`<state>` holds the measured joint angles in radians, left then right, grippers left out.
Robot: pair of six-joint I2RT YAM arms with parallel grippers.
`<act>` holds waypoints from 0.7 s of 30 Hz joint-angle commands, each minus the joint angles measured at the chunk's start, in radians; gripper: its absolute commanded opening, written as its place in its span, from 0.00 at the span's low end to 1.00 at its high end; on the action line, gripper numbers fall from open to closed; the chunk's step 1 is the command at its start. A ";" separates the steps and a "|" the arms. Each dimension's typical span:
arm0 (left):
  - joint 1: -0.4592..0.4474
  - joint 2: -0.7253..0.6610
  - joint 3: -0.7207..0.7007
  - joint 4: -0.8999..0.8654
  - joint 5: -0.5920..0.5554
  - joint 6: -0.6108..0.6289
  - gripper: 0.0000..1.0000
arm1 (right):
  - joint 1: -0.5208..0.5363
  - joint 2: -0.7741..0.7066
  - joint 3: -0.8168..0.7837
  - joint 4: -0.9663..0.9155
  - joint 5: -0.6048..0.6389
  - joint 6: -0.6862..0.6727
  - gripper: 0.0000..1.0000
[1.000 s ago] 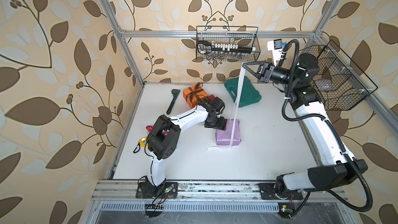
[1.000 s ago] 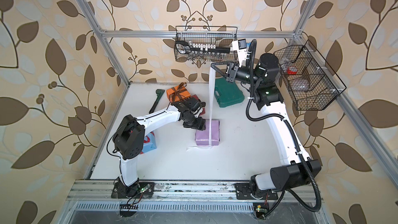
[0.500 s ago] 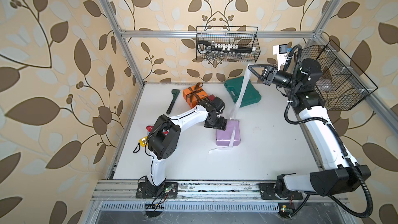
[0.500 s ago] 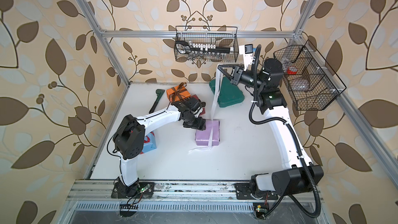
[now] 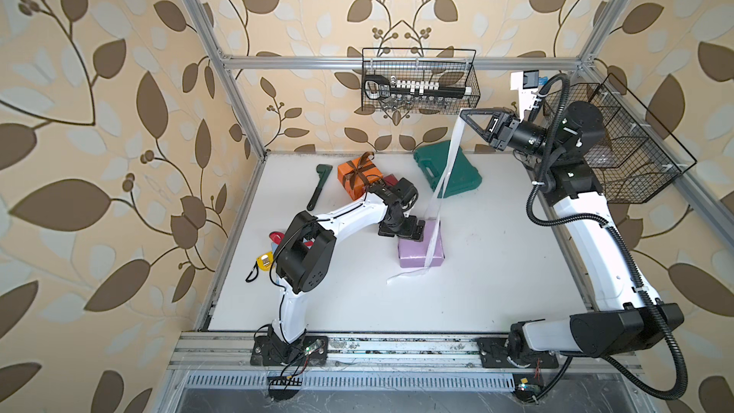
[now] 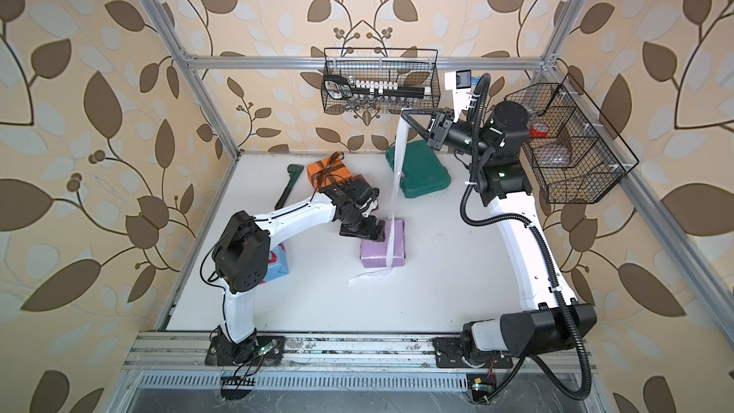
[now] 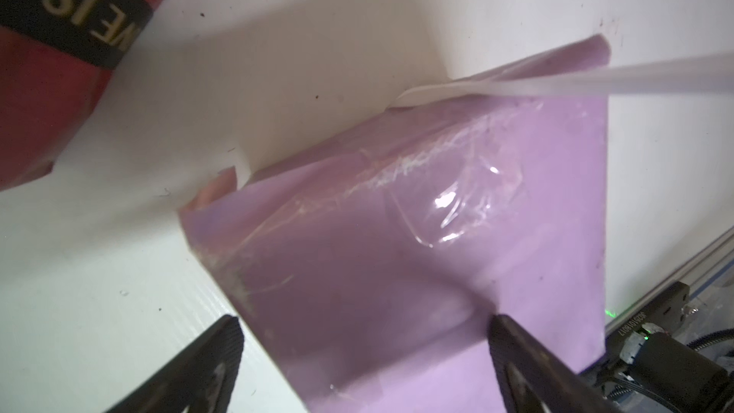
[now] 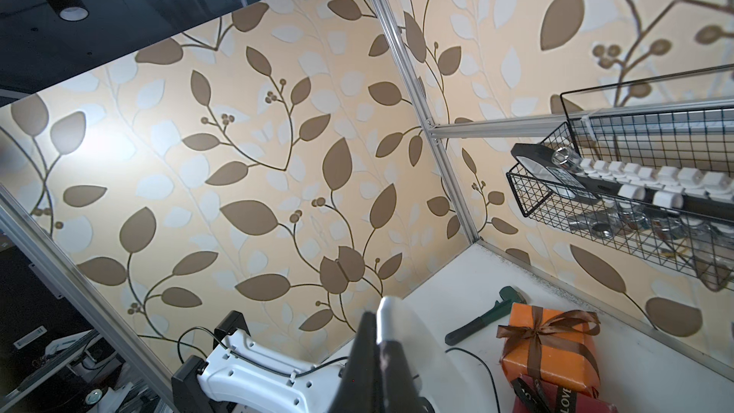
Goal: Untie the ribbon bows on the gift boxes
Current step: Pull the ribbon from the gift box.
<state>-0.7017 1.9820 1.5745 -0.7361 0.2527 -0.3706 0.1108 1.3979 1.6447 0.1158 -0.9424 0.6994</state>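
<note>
On the white desk (image 5: pixel 516 256) the lilac box (image 5: pixel 413 256) lies flat near the middle. The white ribbon (image 5: pixel 456 137), untied, runs over the box's top. From there it rises steeply, up and back to the right, its long axis near upright. Its loose tail lies on the desk in front of the box, pointing left. The right claw (image 5: pixel 464 113) is pinched on the ribbon's upper end. The left claw (image 7: pixel 363 331) stands wide astride the box's edge.
</note>
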 commanded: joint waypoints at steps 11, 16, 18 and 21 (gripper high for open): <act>-0.009 0.034 -0.007 -0.011 -0.027 0.000 0.98 | -0.005 0.022 0.212 -0.025 0.010 -0.044 0.00; -0.013 0.050 -0.007 -0.015 -0.028 0.002 0.97 | -0.005 0.026 0.276 -0.058 0.031 -0.080 0.00; -0.012 0.053 -0.006 -0.017 -0.028 0.003 0.97 | -0.005 0.029 0.297 -0.070 0.034 -0.089 0.00; -0.012 0.058 -0.003 -0.020 -0.028 0.002 0.97 | -0.005 0.029 0.333 -0.119 0.061 -0.132 0.00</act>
<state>-0.7021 2.0018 1.5742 -0.7162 0.2588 -0.3710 0.1097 1.4345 1.9144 -0.0078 -0.9264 0.6209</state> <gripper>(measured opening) 0.973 0.049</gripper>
